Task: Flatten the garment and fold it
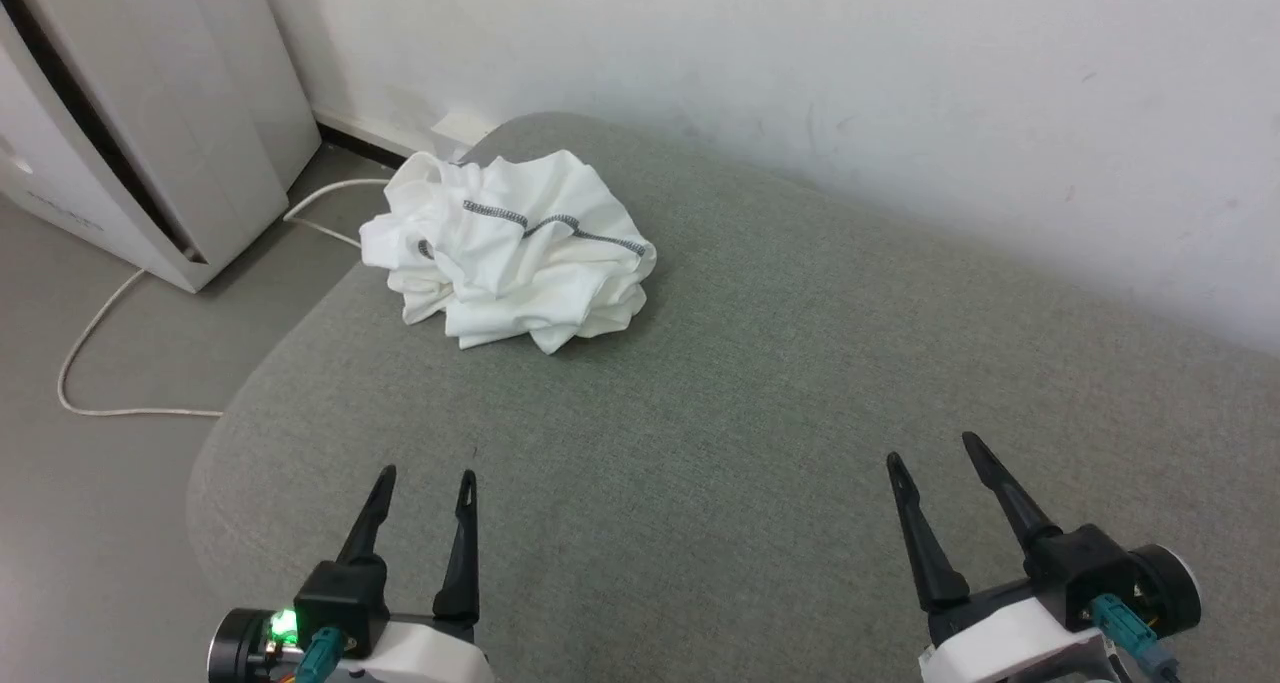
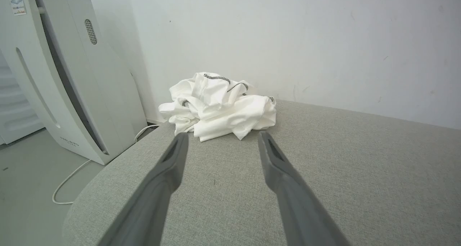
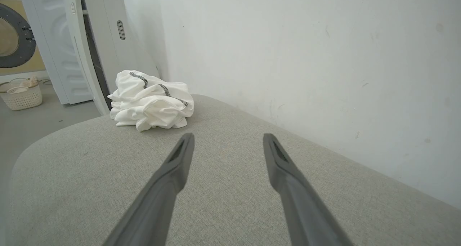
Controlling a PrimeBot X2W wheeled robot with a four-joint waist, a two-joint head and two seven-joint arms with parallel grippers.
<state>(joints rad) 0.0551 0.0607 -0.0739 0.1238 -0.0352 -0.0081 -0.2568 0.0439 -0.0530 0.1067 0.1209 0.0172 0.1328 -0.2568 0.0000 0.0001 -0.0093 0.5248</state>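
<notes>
Grey cushion (image 1: 800, 413), one crumpled garment (image 1: 510, 253), left claw (image 1: 428, 473), right claw (image 1: 930, 447), both splayed

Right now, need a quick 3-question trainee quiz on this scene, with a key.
1. True or false: the garment lies spread flat on the cushion.
2. Which is nearer the garment? A) left pincer B) right pincer
3. Fill in: both pincers are ____ and hold nothing.

Key:
1. False: it sits crumpled in a heap near the cushion's far left corner.
2. A
3. open
</notes>
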